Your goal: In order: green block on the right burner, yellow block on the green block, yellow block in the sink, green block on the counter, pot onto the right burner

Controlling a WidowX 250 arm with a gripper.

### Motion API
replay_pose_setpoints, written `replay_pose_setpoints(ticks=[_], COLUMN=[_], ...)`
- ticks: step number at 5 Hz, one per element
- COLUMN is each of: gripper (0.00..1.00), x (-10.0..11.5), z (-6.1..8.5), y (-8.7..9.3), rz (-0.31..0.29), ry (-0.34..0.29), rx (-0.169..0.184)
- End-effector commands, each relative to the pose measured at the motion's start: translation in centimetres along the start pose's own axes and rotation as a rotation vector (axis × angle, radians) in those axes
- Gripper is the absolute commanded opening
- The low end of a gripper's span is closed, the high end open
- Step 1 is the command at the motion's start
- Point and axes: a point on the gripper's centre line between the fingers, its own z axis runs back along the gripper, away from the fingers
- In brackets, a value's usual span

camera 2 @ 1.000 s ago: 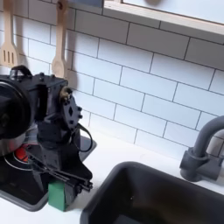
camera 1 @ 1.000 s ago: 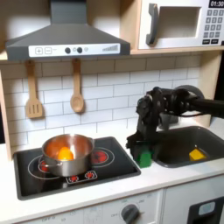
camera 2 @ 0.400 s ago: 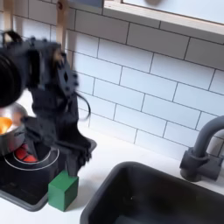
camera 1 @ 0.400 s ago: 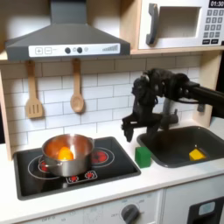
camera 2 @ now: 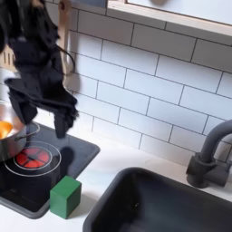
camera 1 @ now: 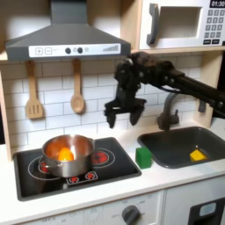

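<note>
The green block [camera 1: 143,157] [camera 2: 65,196] stands on the counter [camera 1: 167,178] [camera 2: 101,172] between the black cooktop and the sink [camera 1: 174,141] [camera 2: 118,194]. In the first exterior view the yellow block [camera 1: 198,155] lies inside the sink. The steel pot [camera 1: 74,163] [camera 2: 20,137] sits on the cooktop's burner at the first exterior view's left, with an orange piece [camera 1: 64,154] inside. My gripper [camera 1: 124,119] [camera 2: 40,119] hangs open and empty well above the other burner [camera 1: 104,158] [camera 2: 32,159], up and away from the green block.
A dark arched faucet [camera 1: 167,110] [camera 2: 212,152] rises behind the sink. Two wooden utensils [camera 1: 77,91] hang on the tiled wall behind the cooktop [camera 1: 119,167]. A range hood [camera 1: 66,37] and a microwave [camera 1: 180,24] sit overhead.
My gripper has let go of the green block, risen and swung toward the first exterior view's left, from the sink's edge to above the cooktop. The green block stays put.
</note>
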Motion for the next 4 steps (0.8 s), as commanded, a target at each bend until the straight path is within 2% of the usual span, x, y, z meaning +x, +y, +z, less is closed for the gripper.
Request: replay_pose_setpoints(ticks=[1, 2, 3, 4], gripper=[1.0, 1.0, 1.0, 1.0], x=[1.8, 1.9, 2.0, 2.3], z=[0.2, -0.5, -1.7, -2.5], y=[4.2, 5.6, 7.8, 9.3], rz=[0.068, 0.08, 0.129, 0.154], ry=[-0.001, 0.024, 0.063, 0.087], rx=[0.042, 0.048, 0.062, 0.088])
